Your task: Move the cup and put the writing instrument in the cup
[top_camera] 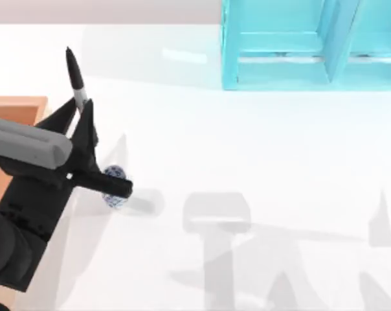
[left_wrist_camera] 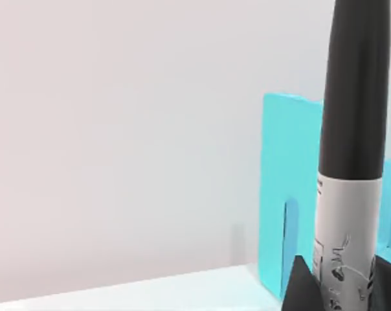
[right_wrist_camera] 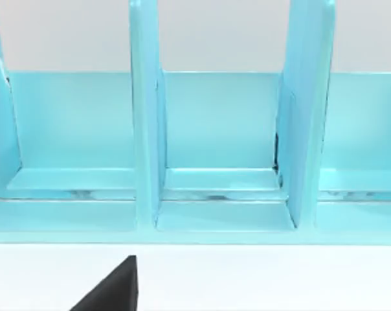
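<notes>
My left gripper [top_camera: 84, 118] is shut on the writing instrument [top_camera: 75, 76], a black marker with a grey-white printed barrel. Its black end sticks out past the fingers toward the far left of the table. In the left wrist view the marker [left_wrist_camera: 352, 129] rises between the two dark fingertips [left_wrist_camera: 300, 285]. The cup [top_camera: 115, 173], white with a blue pattern, stands on the table just right of the gripper. A black bar of the gripper's body crosses in front of it and hides its middle. A dark part of my right gripper [right_wrist_camera: 112, 291] shows in the right wrist view, facing the rack.
A turquoise rack [top_camera: 279, 48] with upright dividers stands at the table's far right; it also shows as the rack [right_wrist_camera: 215, 129] and rack [left_wrist_camera: 289, 194]. An orange-brown block [top_camera: 17, 109] lies at the left edge, under my left arm. White tabletop [top_camera: 260, 149] spreads across the middle.
</notes>
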Robot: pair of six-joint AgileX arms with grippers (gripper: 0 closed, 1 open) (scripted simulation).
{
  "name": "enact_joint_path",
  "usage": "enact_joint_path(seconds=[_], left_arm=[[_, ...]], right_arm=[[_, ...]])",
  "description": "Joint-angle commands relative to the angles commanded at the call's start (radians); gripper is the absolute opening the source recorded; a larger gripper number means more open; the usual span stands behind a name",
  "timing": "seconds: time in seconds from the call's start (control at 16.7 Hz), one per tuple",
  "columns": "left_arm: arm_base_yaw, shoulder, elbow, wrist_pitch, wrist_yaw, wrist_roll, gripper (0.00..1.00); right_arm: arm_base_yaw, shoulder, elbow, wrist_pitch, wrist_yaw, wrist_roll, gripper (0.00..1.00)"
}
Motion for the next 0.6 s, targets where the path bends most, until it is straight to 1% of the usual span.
enact_joint_path(seconds=[0.24,0.54,0.6], left_arm=[[0.030,0.149,0.037,0.110,0.029,-0.007,0.00],[0.033,0.164,0.041,0.123,0.033,-0.007,0.00],[0.033,0.164,0.041,0.123,0.033,-0.007,0.08]], right_arm=[[0.000,0.000,0.000,0.000,0.000,0.000,1.00],[0.000,0.000,0.000,0.000,0.000,0.000,1.00],[0.000,0.000,0.000,0.000,0.000,0.000,1.00]])
